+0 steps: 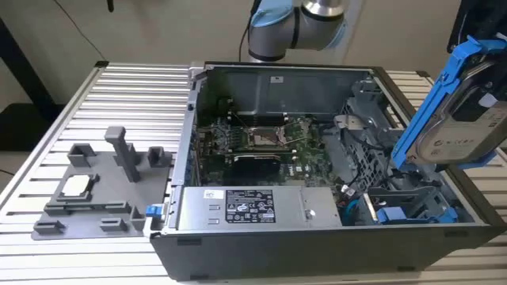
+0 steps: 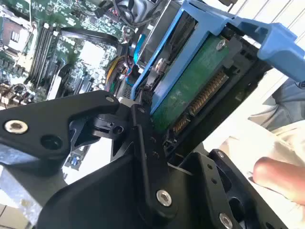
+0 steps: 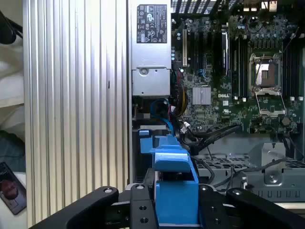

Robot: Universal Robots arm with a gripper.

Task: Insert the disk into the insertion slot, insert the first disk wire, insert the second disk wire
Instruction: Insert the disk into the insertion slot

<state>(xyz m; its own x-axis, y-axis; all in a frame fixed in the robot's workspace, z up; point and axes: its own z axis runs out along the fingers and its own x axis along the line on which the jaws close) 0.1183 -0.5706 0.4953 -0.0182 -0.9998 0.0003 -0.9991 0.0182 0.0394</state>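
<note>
Silver-grey disk in blue carrier, tilted, clamped in the gripper; grey insertion slot below it.

The disk above the case at the exterior view's right; motherboard inside, behind the power-supply box

Silver-grey arm with pale blue cap; black gripper, silver screws.

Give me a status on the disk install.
Done: nothing yet. In hand: the gripper clamps the disk, tilted in the air above the case's drive cage. Left: the disk is outside the cage, and its connector is bare, no wire plugged in.
</note>
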